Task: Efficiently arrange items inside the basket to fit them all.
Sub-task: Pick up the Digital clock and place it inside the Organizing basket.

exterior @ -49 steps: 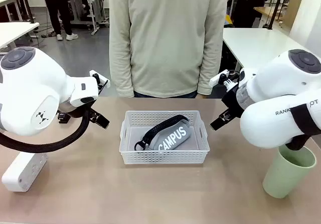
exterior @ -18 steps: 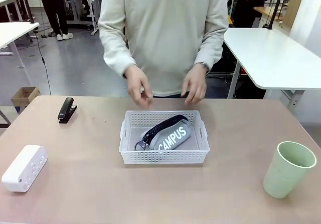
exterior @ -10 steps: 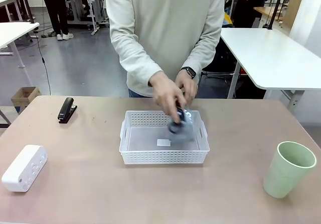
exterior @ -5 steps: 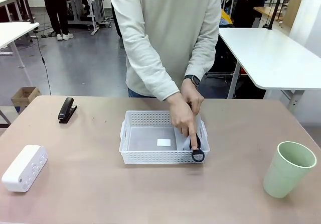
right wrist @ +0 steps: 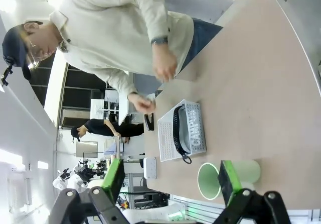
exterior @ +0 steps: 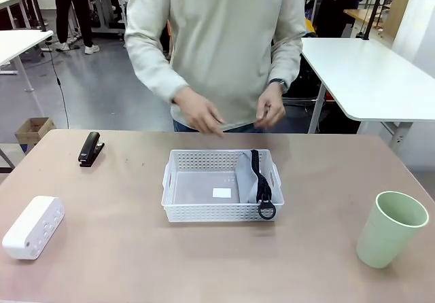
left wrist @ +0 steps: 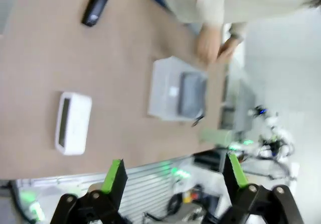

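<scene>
Now the grey fabric pouch with a black strap [exterior: 247, 176] stands on edge against the right wall of the shallow white perforated plastic basket [exterior: 204, 211], leaving most of its floor bare. The person's hands [exterior: 197, 113] hover above the far rim, touching nothing. The black stapler [exterior: 90, 148], the white rounded block [exterior: 32, 226] and the pale green plastic cup [exterior: 392, 228] sit outside on the table. The left gripper [left wrist: 174, 176] and the right gripper [right wrist: 171, 180] hang high, jaws wide and empty. Room-making looks finished; next, one outside item probably goes in flat beside the pouch.
</scene>
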Tool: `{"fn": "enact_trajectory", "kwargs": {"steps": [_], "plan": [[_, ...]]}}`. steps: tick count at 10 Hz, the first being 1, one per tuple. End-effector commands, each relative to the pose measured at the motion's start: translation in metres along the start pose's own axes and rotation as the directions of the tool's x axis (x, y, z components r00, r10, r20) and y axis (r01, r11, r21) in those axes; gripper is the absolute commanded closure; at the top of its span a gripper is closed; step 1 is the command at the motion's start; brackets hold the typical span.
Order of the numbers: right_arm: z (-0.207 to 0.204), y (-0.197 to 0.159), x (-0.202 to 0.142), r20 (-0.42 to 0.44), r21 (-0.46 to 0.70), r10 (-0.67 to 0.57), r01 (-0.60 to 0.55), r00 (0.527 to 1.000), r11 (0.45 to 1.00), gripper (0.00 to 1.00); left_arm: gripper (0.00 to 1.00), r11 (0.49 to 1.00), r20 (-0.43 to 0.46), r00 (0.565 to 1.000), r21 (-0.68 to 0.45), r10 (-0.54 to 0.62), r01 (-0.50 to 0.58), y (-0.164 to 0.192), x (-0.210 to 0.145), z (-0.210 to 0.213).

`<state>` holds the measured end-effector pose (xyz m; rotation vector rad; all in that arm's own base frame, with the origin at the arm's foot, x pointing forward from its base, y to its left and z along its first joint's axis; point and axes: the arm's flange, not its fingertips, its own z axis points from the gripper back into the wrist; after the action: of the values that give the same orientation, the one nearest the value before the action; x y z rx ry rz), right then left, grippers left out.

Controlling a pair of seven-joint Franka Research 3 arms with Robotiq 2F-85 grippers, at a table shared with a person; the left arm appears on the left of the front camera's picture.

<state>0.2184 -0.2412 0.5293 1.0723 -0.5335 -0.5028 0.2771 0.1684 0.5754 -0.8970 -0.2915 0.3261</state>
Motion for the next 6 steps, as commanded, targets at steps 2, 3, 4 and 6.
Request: {"fn": "enact_trajectory", "kwargs": {"steps": [2, 3, 4, 6], "plan": [[0.0, 0.0, 0.001, 0.011, 0.027, 0.029, -0.03, 1.0, 0.999, 0.0, 0.0, 0.836, -0.241, 0.961, 0.493, -0.135, 0.241, -0.032, -0.032, -0.054], [0.0, 0.0, 0.001, 0.011, 0.027, 0.029, -0.03, 1.0, 0.999, 0.0, 0.0, 0.745, -0.277, 0.946, 0.592, -0.17, 0.308, -0.041, -0.046, -0.074], [0.0, 0.0, 0.001, 0.011, 0.027, 0.029, -0.03, 1.0, 0.999, 0.0, 0.0, 0.637, -0.333, 0.922, 0.671, -0.199, 0.38, -0.045, -0.057, -0.096], [0.0, 0.0, 0.001, 0.011, 0.027, 0.029, -0.03, 1.0, 0.999, 0.0, 0.0, 0.491, -0.443, 0.884, 0.743, -0.149, 0.455, -0.036, -0.069, -0.137]]}}
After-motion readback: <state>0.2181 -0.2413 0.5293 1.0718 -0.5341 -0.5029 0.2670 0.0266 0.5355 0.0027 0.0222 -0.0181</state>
